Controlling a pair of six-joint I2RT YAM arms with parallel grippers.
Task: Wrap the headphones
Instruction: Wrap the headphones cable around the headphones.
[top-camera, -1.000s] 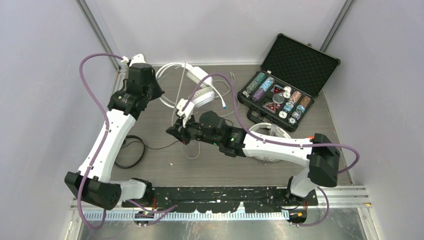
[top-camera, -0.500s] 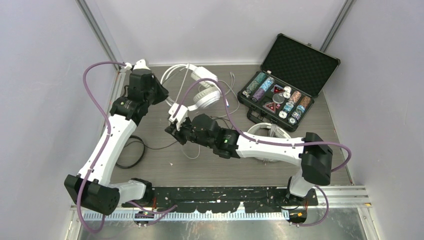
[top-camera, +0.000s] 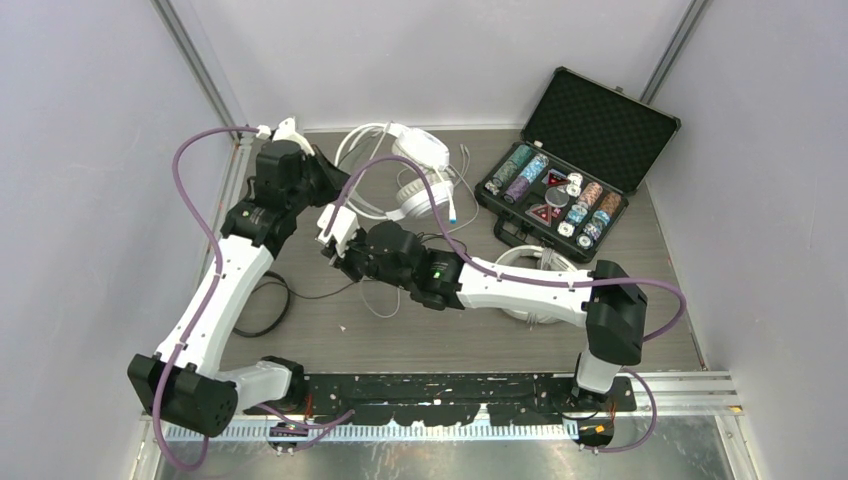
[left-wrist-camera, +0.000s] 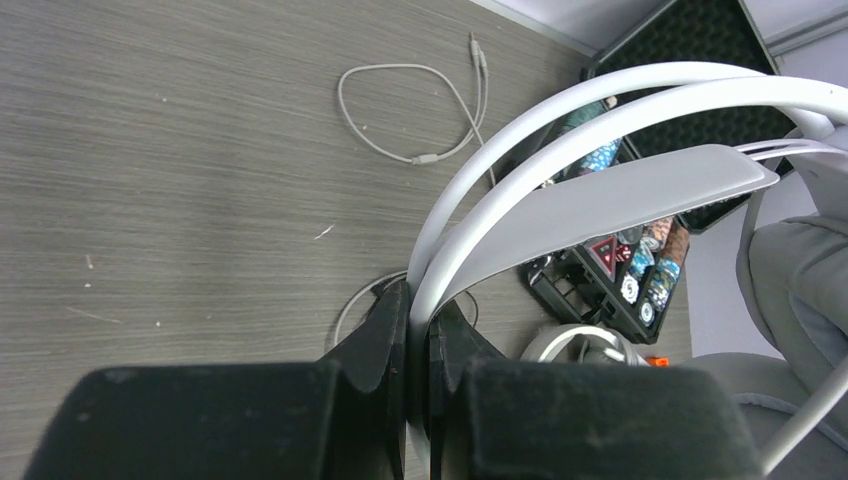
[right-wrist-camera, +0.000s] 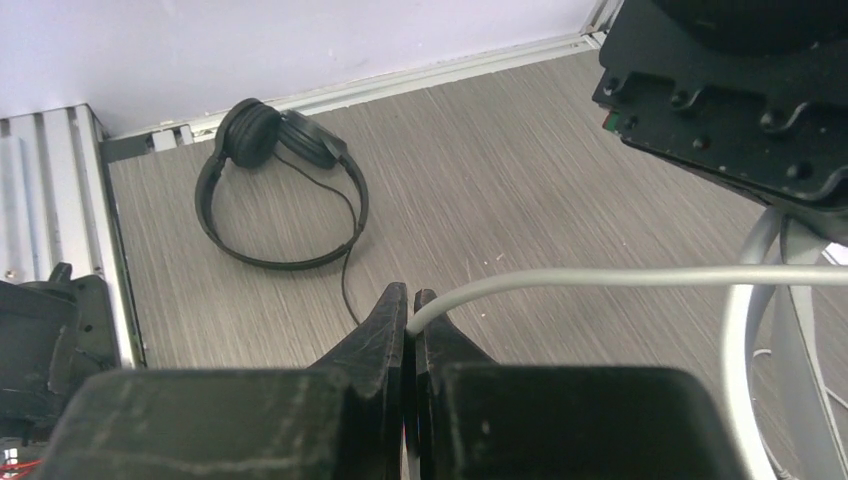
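Note:
A white headset (top-camera: 418, 168) hangs at the back middle of the table. My left gripper (top-camera: 322, 183) is shut on its headband (left-wrist-camera: 600, 190), which runs between the fingertips in the left wrist view (left-wrist-camera: 418, 330). My right gripper (top-camera: 333, 243) is just in front of it, shut on the headset's thin white cable (right-wrist-camera: 620, 278). The cable runs taut to the right from the pinch (right-wrist-camera: 412, 322). A tied coil of white cable (top-camera: 535, 268) lies under the right forearm. A small black headset (right-wrist-camera: 275, 185) lies at the near left (top-camera: 262, 305).
An open black case of coloured poker chips (top-camera: 580, 170) stands at the back right. A loose loop of white cable (left-wrist-camera: 410, 110) lies on the table beyond the held headset. The left wall and its rail are close to the left arm.
My left gripper has swung the white headset to the right. My right gripper has moved left and back with the cable pinched in it.

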